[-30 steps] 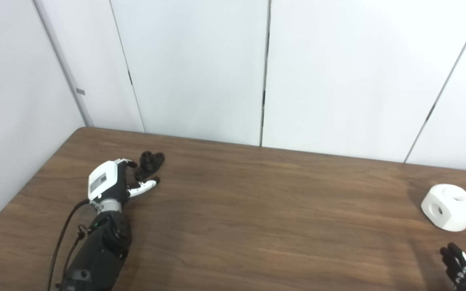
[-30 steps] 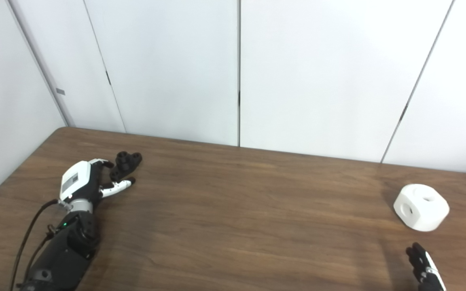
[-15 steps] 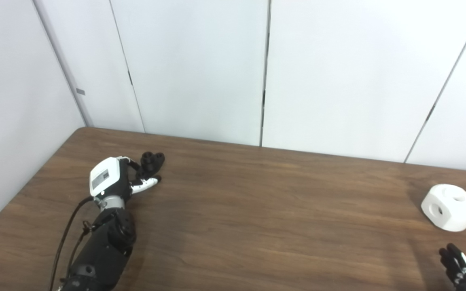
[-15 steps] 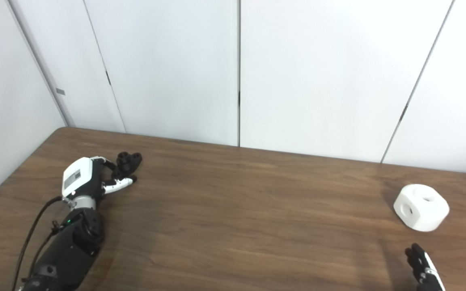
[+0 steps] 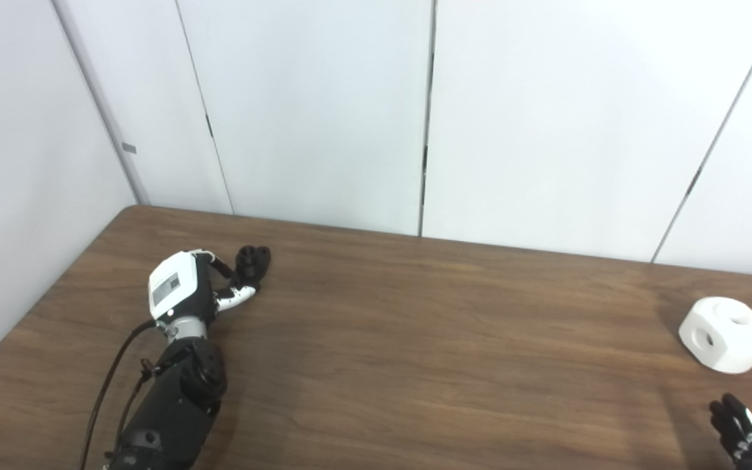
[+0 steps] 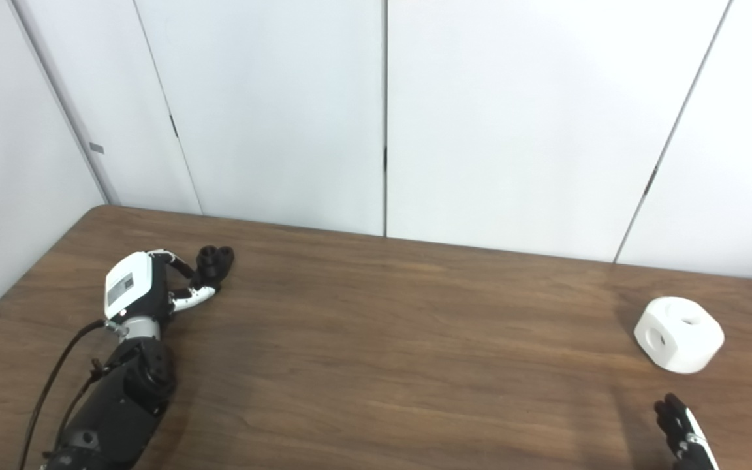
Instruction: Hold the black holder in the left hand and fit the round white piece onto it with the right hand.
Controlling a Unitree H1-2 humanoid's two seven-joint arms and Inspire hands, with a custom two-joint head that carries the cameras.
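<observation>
Left hand (image 5: 183,294) closing on holder (image 5: 252,262), far-left of table (image 5: 415,339).
Holder: small, black, knobbed, at the fingertips, fingers curled round it; firm grip not confirmed. White piece (image 5: 726,334): rounded block with holes, far right, just beyond right hand (image 5: 738,434), which holds nothing, fingers extended.

The black holder (image 5: 252,263) is small and dark, with rounded knobs at its far end — it sits at the far left of the bench (image 5: 415,339), its near part hidden. The round white piece (image 5: 726,335) rests well apart at the far right — a chunky faceted block with round holes on top and side.
</observation>
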